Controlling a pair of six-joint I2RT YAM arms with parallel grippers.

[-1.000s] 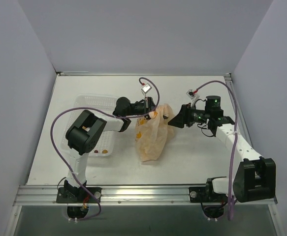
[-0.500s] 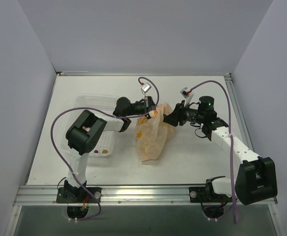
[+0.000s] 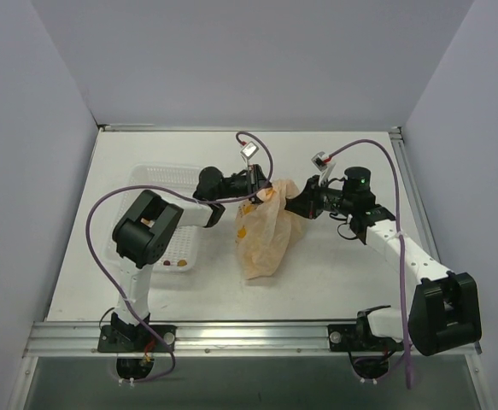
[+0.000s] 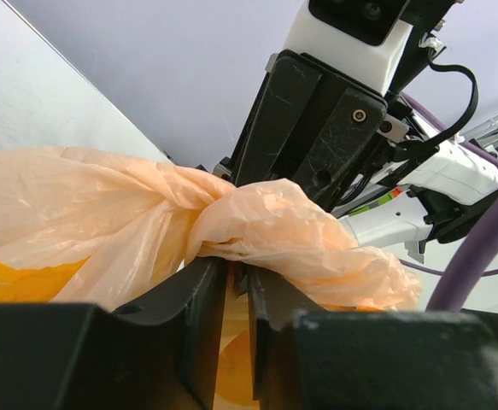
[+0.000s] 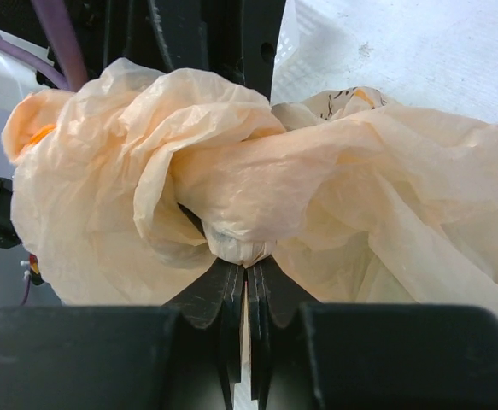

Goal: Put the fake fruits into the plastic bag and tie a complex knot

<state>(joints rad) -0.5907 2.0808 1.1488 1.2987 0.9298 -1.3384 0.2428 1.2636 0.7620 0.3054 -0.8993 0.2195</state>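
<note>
The peach-orange plastic bag [image 3: 264, 239] lies bunched in the middle of the table, its top twisted into a knotted wad. My left gripper [image 3: 264, 190] is at that wad from the left. In the left wrist view its jaws [image 4: 238, 266] stand a narrow gap apart, with bag film [image 4: 274, 226] draped over the tips and none seen pinched. My right gripper [image 3: 293, 203] meets the wad from the right. It is shut [image 5: 247, 260] on a twisted nub of the bag [image 5: 231, 171]. Any fake fruits in the bag are hidden; yellow patches showing through the film may be print or fruit.
A white mesh tray [image 3: 159, 179] lies left of the bag under the left arm, with a few small fake fruits at its near end. Purple cables loop over both arms. The table's back edge and wall are just beyond the grippers.
My right gripper has moved left onto the bag's knotted top and shut on it. The left gripper's jaws have parted slightly. The bag's body has stayed put.
</note>
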